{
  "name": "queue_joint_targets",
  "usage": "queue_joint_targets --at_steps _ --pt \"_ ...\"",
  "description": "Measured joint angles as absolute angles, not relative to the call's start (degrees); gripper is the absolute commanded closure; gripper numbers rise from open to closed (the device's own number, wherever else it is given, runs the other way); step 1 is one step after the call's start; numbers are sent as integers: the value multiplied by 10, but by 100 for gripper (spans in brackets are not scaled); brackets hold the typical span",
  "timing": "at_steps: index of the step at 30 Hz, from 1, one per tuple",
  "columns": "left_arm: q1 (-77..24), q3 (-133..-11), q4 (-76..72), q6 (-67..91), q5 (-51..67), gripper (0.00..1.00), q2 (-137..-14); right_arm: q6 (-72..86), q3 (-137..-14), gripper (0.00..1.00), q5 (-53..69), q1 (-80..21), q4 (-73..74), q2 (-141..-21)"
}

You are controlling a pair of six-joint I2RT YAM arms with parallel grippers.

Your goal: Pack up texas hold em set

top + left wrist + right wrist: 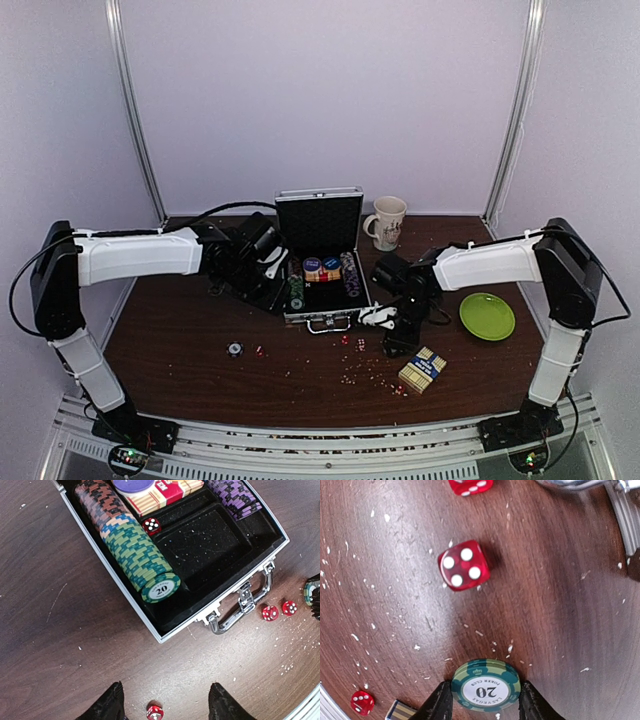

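The case (210, 535) sits open in the middle of the table (180, 330), between our two arms. Inside, a row of chips (135, 550) stands on edge along its left side with a red die (151, 526) beside it, and the front middle compartment is bare. Just off the case's front right corner, our right claw (485, 694) pinches a small pile of green chips (486, 685) lying flat on the table, a finger seemingly touching each side. At the case's left, our left claw (165, 700) hangs spread over a loose die (154, 712). The card box (422, 370) lies further out, toward the near edge.

We judge the pile to be the weak spot. Gripped only at its edge, it may shear apart, or the lower chips may stay behind on lifting. It lies flat while the row stands on edge, so a careless drop would leave it askew. The handle (245, 605) sits close by and could catch the fingers. The loose die is tiny and may squirt away.

The case's front edge runs left to right across the table. Its lid (320, 222) stands at the far side, and the handle points toward us.
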State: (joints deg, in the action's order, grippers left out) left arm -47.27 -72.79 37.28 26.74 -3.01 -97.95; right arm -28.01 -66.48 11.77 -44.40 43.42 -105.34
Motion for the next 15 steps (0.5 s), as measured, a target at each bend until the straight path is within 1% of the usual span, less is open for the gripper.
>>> queue_joint_targets --at_steps 4,12,15 --pt "-473 -729 373 268 -22 40 -983 -278 -662 65 117 -444 439 -1051" --pt "-473 -768 362 276 10 40 -1005 -274 -661 74 121 -444 440 -1049" --pt "-473 -781 350 284 28 40 -1015 -270 -661 74 123 -444 440 -1042"
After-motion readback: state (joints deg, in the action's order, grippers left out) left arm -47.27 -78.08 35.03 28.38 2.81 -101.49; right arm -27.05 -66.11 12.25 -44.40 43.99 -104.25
